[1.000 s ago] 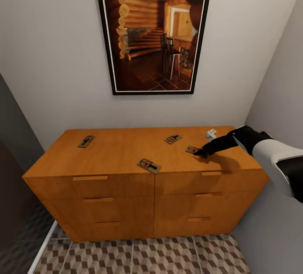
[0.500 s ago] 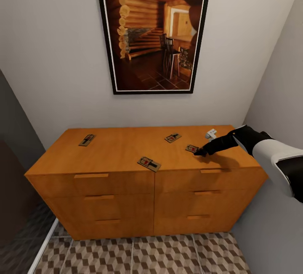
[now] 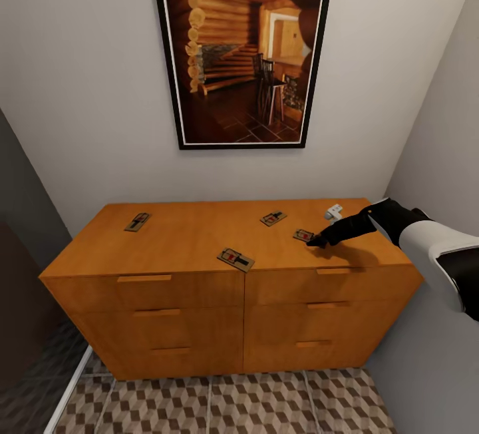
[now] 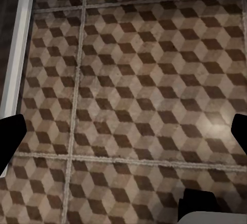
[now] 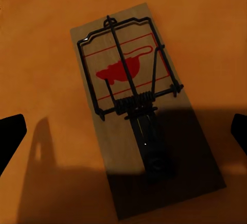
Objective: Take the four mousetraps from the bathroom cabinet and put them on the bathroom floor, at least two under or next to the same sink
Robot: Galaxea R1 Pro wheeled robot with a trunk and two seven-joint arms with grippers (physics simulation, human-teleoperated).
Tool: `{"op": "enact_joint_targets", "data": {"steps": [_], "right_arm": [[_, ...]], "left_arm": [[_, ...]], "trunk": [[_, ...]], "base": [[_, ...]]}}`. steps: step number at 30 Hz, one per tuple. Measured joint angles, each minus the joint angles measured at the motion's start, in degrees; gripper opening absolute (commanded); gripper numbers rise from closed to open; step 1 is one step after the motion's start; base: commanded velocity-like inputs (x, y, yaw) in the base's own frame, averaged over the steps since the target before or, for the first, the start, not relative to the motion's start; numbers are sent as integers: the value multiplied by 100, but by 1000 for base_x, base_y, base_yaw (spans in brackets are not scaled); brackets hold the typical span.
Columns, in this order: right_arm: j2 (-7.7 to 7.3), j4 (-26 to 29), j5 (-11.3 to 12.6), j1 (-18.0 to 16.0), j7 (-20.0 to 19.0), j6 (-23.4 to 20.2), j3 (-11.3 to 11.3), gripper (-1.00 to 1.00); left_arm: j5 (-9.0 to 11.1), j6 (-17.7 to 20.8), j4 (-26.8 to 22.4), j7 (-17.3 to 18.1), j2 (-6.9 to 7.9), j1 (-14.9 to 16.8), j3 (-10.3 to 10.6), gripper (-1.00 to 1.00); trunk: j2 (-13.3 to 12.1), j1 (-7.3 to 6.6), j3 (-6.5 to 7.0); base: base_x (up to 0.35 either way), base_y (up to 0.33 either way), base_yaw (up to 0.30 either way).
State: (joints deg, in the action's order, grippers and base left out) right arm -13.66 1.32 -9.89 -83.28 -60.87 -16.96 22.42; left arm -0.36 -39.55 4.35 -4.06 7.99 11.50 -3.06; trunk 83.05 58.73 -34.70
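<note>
Mousetrap [image 5: 141, 108] lies between the spread right fingers [image 5: 10, 134] (untouched).

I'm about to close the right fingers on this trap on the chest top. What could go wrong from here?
1. The mousetrap lies flat on the cabinet, and the right gripper is open wide above it, so the fingers may skid off the thin board.
2. A small white object sits close behind; a sweep could knock it.
3. Another mousetrap lies near the front edge and could be nudged off.
</note>
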Motion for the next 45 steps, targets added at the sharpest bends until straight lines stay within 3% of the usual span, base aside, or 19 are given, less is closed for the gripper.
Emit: {"op": "enact_joint_targets", "data": {"steps": [17, 18, 45], "right_arm": [[0, 0, -3, -1, -6, 5, 7, 100], [0, 1, -3, -1, -5, 6, 7, -100], [16, 13, -22, -7, -19, -14, 5, -100]], "left_arm": [[0, 0, 0, 0, 0, 0, 0, 100], [0, 0, 0, 0, 0, 0, 0, 100], [-1, 0, -1, 0, 0, -1, -2, 100]], "trunk": [[0, 0, 0], [0, 0, 0], [1, -1, 0]], "base": [[0, 0, 0], [0, 0, 0], [0, 0, 0]]}}
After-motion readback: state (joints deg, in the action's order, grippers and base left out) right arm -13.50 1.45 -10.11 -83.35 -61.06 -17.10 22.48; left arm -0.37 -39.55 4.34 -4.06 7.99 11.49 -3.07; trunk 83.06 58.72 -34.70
